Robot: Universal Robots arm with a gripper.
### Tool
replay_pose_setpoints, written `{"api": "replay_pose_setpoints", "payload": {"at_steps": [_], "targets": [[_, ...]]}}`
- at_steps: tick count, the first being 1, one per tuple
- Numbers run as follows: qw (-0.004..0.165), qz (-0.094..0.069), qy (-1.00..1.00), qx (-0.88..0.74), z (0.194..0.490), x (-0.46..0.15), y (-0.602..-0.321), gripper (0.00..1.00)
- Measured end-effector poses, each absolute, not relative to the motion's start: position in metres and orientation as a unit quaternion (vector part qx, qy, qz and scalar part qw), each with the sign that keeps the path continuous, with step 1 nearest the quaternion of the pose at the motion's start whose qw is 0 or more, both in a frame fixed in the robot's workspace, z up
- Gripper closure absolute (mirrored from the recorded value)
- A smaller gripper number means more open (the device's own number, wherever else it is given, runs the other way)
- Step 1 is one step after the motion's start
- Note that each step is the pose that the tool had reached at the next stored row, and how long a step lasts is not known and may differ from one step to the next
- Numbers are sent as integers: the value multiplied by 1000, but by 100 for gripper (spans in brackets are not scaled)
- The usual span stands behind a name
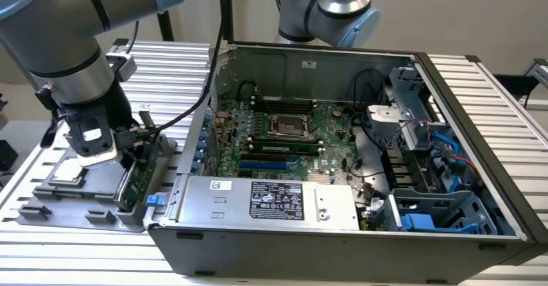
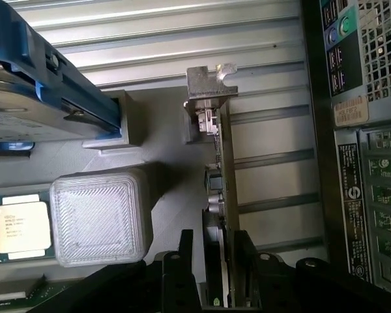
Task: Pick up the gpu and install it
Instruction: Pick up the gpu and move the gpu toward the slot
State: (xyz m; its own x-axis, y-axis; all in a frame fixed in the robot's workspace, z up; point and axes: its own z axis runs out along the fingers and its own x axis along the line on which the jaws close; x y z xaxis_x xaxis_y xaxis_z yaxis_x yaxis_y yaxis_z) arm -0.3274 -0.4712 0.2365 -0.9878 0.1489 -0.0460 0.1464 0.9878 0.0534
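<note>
Here gpu (image 2: 225,189) upright in grey tray (image 2: 163,143), pincer (image 2: 215,241) astride it.

The exterior view looked down obliquely, at mid range, onto the open computer case (image 1: 342,244) and the bench (image 1: 505,93). The wrist view looked straight down at close range. Both covered the gpu (image 1: 130,186) (image 2: 227,189), the grey holder (image 1: 68,202) (image 2: 163,130) and the computer case's side.

open computer case (image 1: 342,251), cpu chip (image 2: 21,226), hard drive (image 2: 16,117)
</note>
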Motion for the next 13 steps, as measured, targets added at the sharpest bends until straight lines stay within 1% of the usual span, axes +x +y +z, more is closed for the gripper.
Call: {"api": "replay_pose_setpoints", "payload": {"at_steps": [2, 3, 4, 13], "targets": [[25, 25, 997, 74, 236, -327, -471, 61], [26, 25, 997, 74, 236, -327, -471, 63], [26, 25, 997, 74, 235, -327, -471, 70], [26, 25, 997, 74, 235, -327, -471, 73]]}}
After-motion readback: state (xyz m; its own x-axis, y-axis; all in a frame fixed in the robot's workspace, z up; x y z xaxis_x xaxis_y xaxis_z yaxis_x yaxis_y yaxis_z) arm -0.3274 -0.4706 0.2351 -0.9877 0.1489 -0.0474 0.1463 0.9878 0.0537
